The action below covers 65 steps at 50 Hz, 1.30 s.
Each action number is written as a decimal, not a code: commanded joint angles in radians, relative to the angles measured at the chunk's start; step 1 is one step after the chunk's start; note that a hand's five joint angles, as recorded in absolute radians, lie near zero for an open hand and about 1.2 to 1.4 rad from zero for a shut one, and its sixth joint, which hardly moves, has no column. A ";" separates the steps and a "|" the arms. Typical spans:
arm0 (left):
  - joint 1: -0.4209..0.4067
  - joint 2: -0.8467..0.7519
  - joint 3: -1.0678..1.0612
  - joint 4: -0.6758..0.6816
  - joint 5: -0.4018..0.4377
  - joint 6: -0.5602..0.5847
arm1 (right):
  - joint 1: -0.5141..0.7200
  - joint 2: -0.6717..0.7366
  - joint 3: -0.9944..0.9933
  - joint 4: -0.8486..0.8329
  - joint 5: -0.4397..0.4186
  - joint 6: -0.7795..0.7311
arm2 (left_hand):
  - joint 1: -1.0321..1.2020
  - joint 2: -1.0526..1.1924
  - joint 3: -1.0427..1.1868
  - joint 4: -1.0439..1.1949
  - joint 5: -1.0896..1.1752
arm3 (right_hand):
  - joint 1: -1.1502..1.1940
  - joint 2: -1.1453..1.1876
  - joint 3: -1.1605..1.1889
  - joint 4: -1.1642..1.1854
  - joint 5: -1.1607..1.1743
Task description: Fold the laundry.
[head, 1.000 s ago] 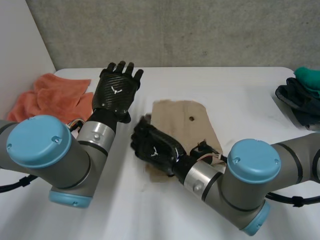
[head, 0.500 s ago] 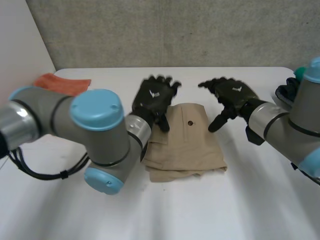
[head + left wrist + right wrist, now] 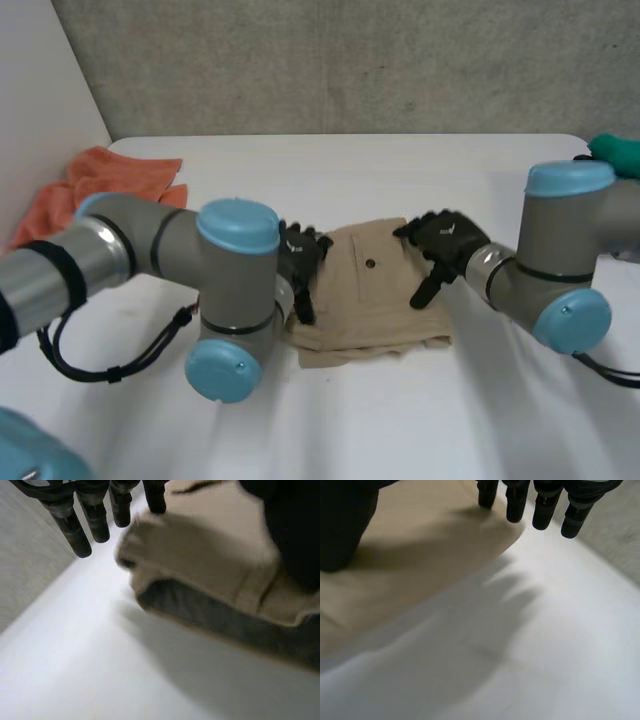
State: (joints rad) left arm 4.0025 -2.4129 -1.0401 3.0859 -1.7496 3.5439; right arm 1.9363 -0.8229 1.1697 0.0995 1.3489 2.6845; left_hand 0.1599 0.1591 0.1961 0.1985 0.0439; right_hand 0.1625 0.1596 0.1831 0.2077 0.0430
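Note:
A folded beige garment (image 3: 375, 300) with a small dark button lies in the middle of the white table (image 3: 480, 410). My left hand (image 3: 302, 252) rests at its left edge, open, with fingers (image 3: 82, 527) straight and hanging over the table just past a folded corner of the beige cloth (image 3: 200, 555). My right hand (image 3: 447, 238) sits at the garment's right edge, also open. Its straight fingers (image 3: 542, 507) reach the rim of the beige cloth (image 3: 420, 540), and the thumb lies over the cloth. Neither hand grips the fabric.
A crumpled orange cloth (image 3: 110, 180) lies at the table's far left. Dark and green clothes (image 3: 612, 150) are piled at the far right edge. A grey wall runs behind the table.
The right hand left the garment's near left part and swung to its right side. The left hand came from close by to its left edge. Both then sank beside the cloth.

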 commanded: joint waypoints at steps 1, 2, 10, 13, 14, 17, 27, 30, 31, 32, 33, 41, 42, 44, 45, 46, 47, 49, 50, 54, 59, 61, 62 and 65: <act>-0.010 0.211 -0.057 0.026 0.030 -0.117 | 0.012 -0.214 0.116 -0.073 -0.002 0.021 | 0.015 0.015 -0.022 -0.024 -0.044 | 0.012 0.015 -0.009 -0.033 -0.043; -0.010 0.256 -0.070 0.037 0.057 -0.150 | 0.012 -0.252 0.155 -0.104 -0.001 0.021 | 0.015 0.015 -0.022 -0.024 -0.044 | 0.012 0.015 -0.009 -0.033 -0.043; 0.033 0.425 -0.196 0.095 0.241 -0.241 | 0.039 -0.412 0.401 -0.250 0.021 0.006 | 0.015 0.015 -0.022 -0.024 -0.044 | 0.012 0.015 -0.009 -0.033 -0.043; 0.075 0.443 -0.233 0.094 0.297 -0.246 | 0.079 -0.415 0.497 -0.291 0.010 0.005 | 0.015 0.015 -0.022 -0.024 -0.044 | 0.012 0.015 -0.009 -0.033 -0.043; 0.081 0.445 -0.239 0.092 0.312 -0.247 | 0.090 -0.415 0.521 -0.303 0.012 0.005 | 0.015 0.016 -0.021 -0.023 -0.043 | 0.012 0.015 -0.009 -0.033 -0.043; 0.107 0.448 -0.255 0.088 0.373 -0.267 | 0.122 -0.412 0.606 -0.372 0.012 0.008 | 0.015 0.016 -0.021 -0.023 -0.043 | 0.012 0.015 -0.009 -0.033 -0.043; 0.112 0.446 -0.291 0.089 0.440 -0.300 | 0.176 -0.274 0.685 -0.610 0.032 0.005 | 0.018 0.019 -0.018 -0.020 -0.040 | 0.012 0.015 -0.009 -0.033 -0.043; 0.112 0.446 -0.291 0.092 0.440 -0.300 | 0.174 -0.226 0.659 -0.649 0.045 0.000 | 0.018 0.019 -0.018 -0.020 -0.040 | 0.012 0.015 -0.009 -0.033 -0.043; 0.112 0.446 -0.291 0.094 0.440 -0.300 | 0.174 -0.214 0.650 -0.656 0.048 0.000 | 0.018 0.019 -0.018 -0.020 -0.040 | 0.012 0.015 -0.009 -0.033 -0.043; 0.112 0.446 -0.291 0.094 0.440 -0.300 | 0.174 -0.202 0.641 -0.661 0.050 0.000 | 0.018 0.019 -0.018 -0.020 -0.040 | 0.012 0.015 -0.009 -0.033 -0.043; 0.112 0.446 -0.291 0.094 0.440 -0.300 | 0.174 -0.182 0.624 -0.665 0.055 -0.002 | 0.018 0.019 -0.018 -0.020 -0.040 | 0.012 0.015 -0.009 -0.033 -0.043; 0.113 0.443 -0.293 0.094 0.438 -0.300 | 0.170 -0.136 0.567 -0.724 0.068 -0.026 | 0.018 0.019 -0.018 -0.020 -0.040 | 0.295 0.298 0.275 0.250 0.240; 0.113 0.443 -0.293 0.094 0.438 -0.300 | 0.171 -0.137 0.562 -0.730 0.068 -0.026 | 0.018 0.019 -0.018 -0.020 -0.040 | 0.310 0.313 0.289 0.265 0.255; 0.113 0.443 -0.293 0.096 0.438 -0.300 | 0.173 -0.134 0.545 -0.739 0.068 -0.028 | 0.018 0.019 -0.018 -0.020 -0.040 | 0.313 0.316 0.292 0.268 0.258; 0.113 0.443 -0.293 0.096 0.438 -0.300 | 0.173 -0.131 0.538 -0.738 0.068 -0.026 | 0.018 0.019 -0.018 -0.020 -0.040 | 0.313 0.316 0.292 0.268 0.258; 0.112 0.445 -0.294 0.096 0.438 -0.300 | 0.173 -0.127 0.529 -0.738 0.070 -0.025 | 0.018 0.019 -0.018 -0.020 -0.040 | 0.313 0.316 0.292 0.268 0.258; 0.112 0.445 -0.294 0.096 0.438 -0.300 | 0.173 -0.121 0.519 -0.738 0.072 -0.025 | 0.018 0.019 -0.018 -0.020 -0.040 | 0.313 0.316 0.292 0.268 0.258; 0.112 0.446 -0.298 0.097 0.438 -0.300 | 0.173 -0.093 0.489 -0.730 0.072 -0.025 | 0.018 0.019 -0.018 -0.020 -0.040 | 0.316 0.319 0.295 0.271 0.261; 0.112 0.446 -0.299 0.097 0.438 -0.300 | 0.173 -0.085 0.478 -0.730 0.072 -0.025 | 0.018 0.019 -0.018 -0.020 -0.040 | 0.319 0.322 0.298 0.274 0.264; 0.112 0.446 -0.305 0.097 0.438 -0.300 | 0.171 -0.042 0.417 -0.728 0.084 -0.025 | 0.018 0.019 -0.018 -0.020 -0.040 | 0.427 0.430 0.406 0.382 0.372; 0.112 0.446 -0.310 0.097 0.438 -0.300 | 0.170 -0.007 0.341 -0.728 0.133 -0.023 | 0.018 0.019 -0.018 -0.020 -0.040 | 0.893 0.896 0.873 0.848 0.838; 0.112 0.448 -0.311 0.097 0.438 -0.300 | 0.170 0.014 0.294 -0.716 0.147 -0.025 | 0.018 0.019 -0.018 -0.020 -0.040 | 1.232 1.235 1.212 1.187 1.177; 0.112 0.448 -0.311 0.097 0.438 -0.300 | 0.170 0.019 0.285 -0.712 0.147 -0.026 | 0.018 0.019 -0.018 -0.020 -0.040 | 1.234 1.237 1.213 1.189 1.179; 0.113 0.449 -0.308 0.099 0.438 -0.300 | 0.170 0.033 0.240 -0.666 0.128 -0.032 | 0.018 0.019 -0.018 -0.020 -0.040 | 1.234 1.237 1.213 1.189 1.179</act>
State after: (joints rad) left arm 4.1144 -1.9655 -1.3504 3.1834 -1.3115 3.2444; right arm 2.1063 -0.8124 1.4732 -0.6135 1.4855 2.6590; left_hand 0.1593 0.1591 0.1961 0.1985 0.0432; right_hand 0.9927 1.1270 1.1214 1.1759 0.8793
